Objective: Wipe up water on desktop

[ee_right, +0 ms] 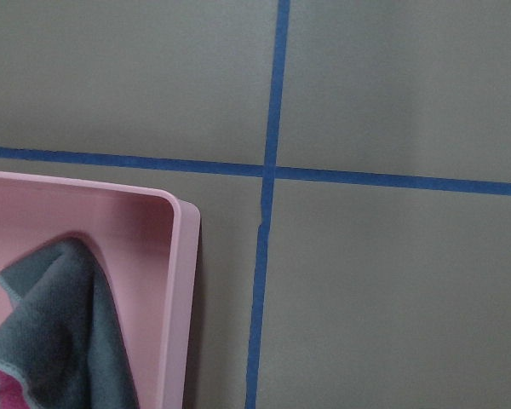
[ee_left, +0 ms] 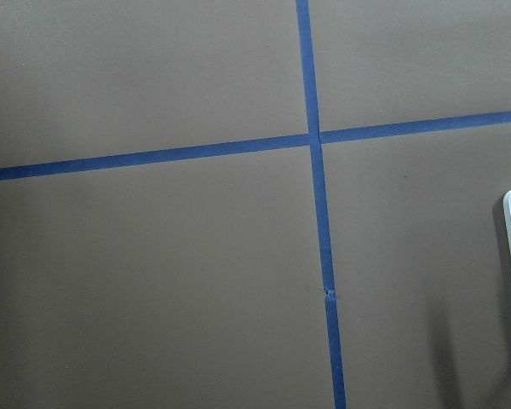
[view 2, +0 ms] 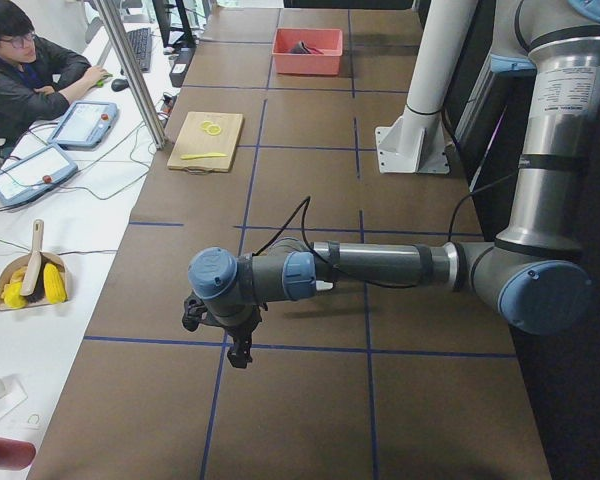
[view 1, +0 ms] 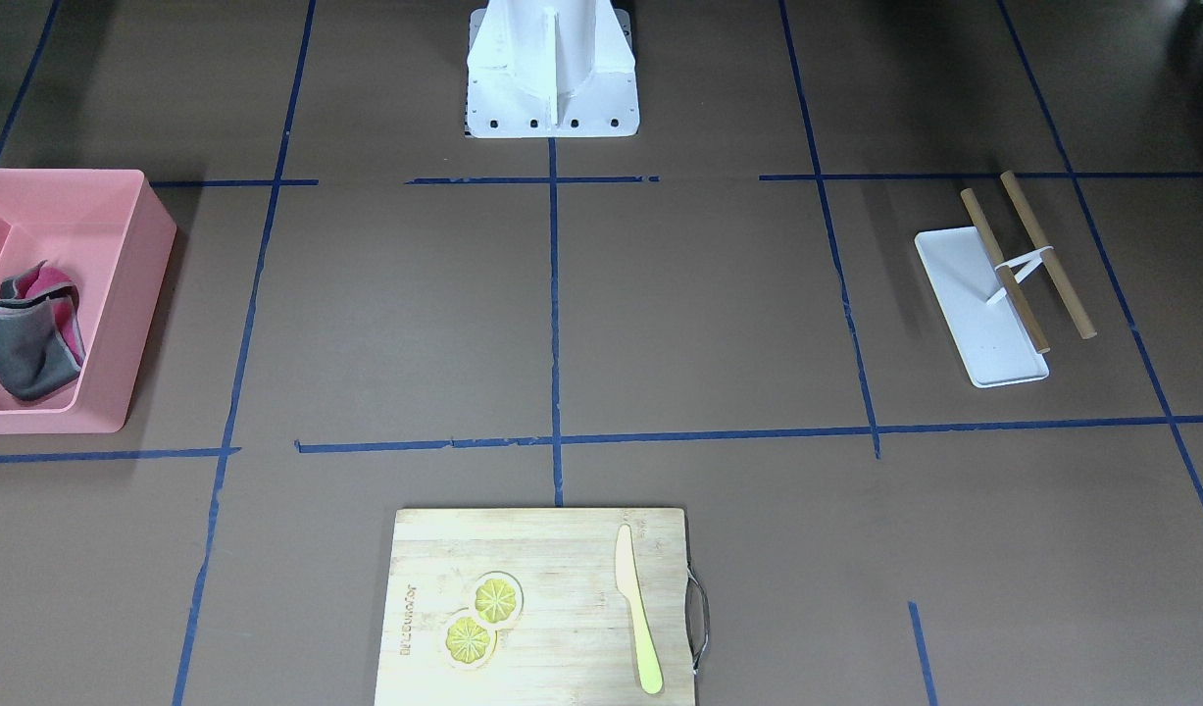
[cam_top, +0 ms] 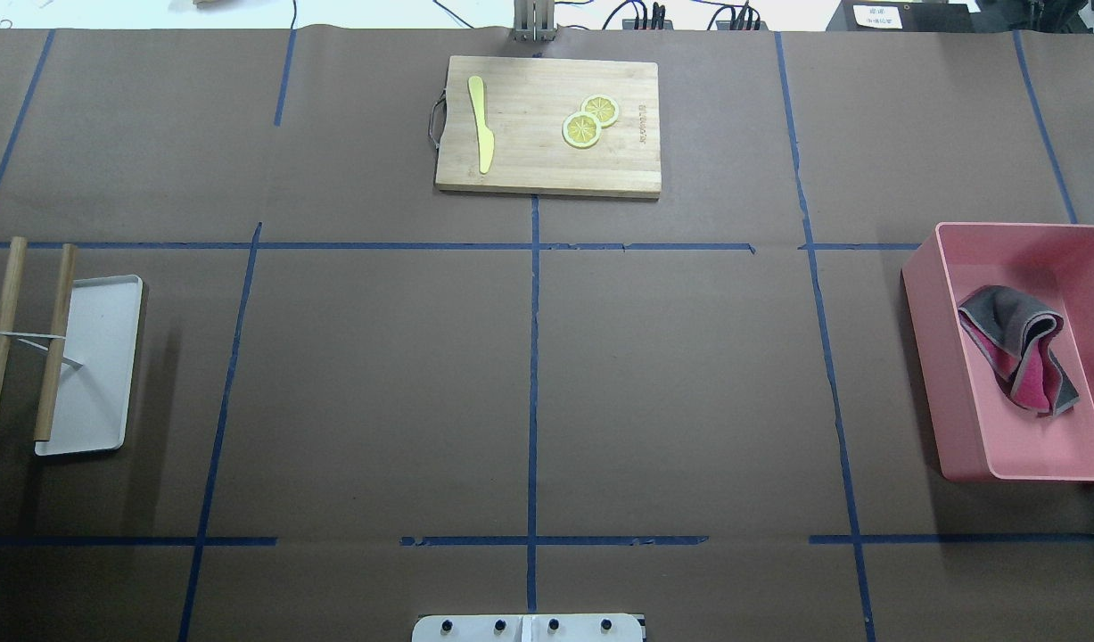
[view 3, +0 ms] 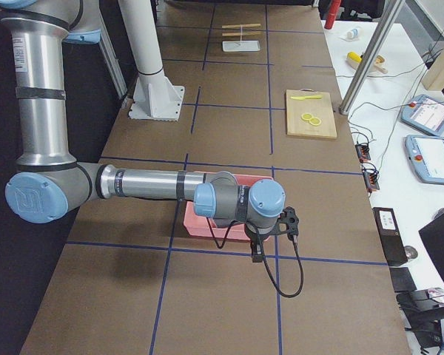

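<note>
One pink bin [cam_top: 932, 357], three o'clock on the desktop [cam_top: 377, 401], holds a cloth [cam_top: 1019, 357]; cutting board [cam_top: 529, 165] at twelve; the left gripper [view 2: 238, 352] and right gripper [view 3: 257, 255] both stand wide open.

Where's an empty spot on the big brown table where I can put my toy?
The biggest bare stretch of the desktop is its middle, bordered by the cutting board at the far edge, the white tray on one side, the pink bin on the other, and the robot base. Things crowd only those edges.
</note>
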Action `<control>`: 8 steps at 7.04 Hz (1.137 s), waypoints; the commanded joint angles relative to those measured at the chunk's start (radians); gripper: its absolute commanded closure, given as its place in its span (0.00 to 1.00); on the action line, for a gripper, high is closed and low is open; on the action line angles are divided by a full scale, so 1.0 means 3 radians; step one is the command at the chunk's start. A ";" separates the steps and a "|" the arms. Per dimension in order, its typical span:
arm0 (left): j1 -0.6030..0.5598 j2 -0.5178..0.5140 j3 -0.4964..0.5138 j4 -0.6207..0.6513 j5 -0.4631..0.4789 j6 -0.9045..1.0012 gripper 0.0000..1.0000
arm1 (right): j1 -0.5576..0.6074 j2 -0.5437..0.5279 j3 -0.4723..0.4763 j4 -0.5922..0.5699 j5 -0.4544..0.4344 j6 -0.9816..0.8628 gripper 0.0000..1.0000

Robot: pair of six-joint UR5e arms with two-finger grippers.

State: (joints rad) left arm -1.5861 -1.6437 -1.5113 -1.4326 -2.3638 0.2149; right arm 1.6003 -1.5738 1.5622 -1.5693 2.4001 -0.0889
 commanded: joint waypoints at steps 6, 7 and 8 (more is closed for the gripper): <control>-0.0005 0.0008 0.0027 -0.0001 0.0000 -0.0103 0.00 | 0.0172 -0.0036 -0.0043 0.0092 0.0022 0.0112 0.00; -0.0046 0.0013 0.0027 -0.0006 0.0000 -0.0093 0.00 | 0.0173 -0.0036 -0.0048 0.0092 0.0017 0.0112 0.00; -0.0117 0.0038 0.0017 -0.0041 0.0000 -0.0083 0.00 | 0.0173 -0.0041 -0.0053 0.0092 0.0017 0.0112 0.00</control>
State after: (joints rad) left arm -1.6009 -1.6388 -1.5038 -1.4363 -2.3638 0.1878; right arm 1.6513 -1.5850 1.5484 -1.5416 2.4058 -0.0553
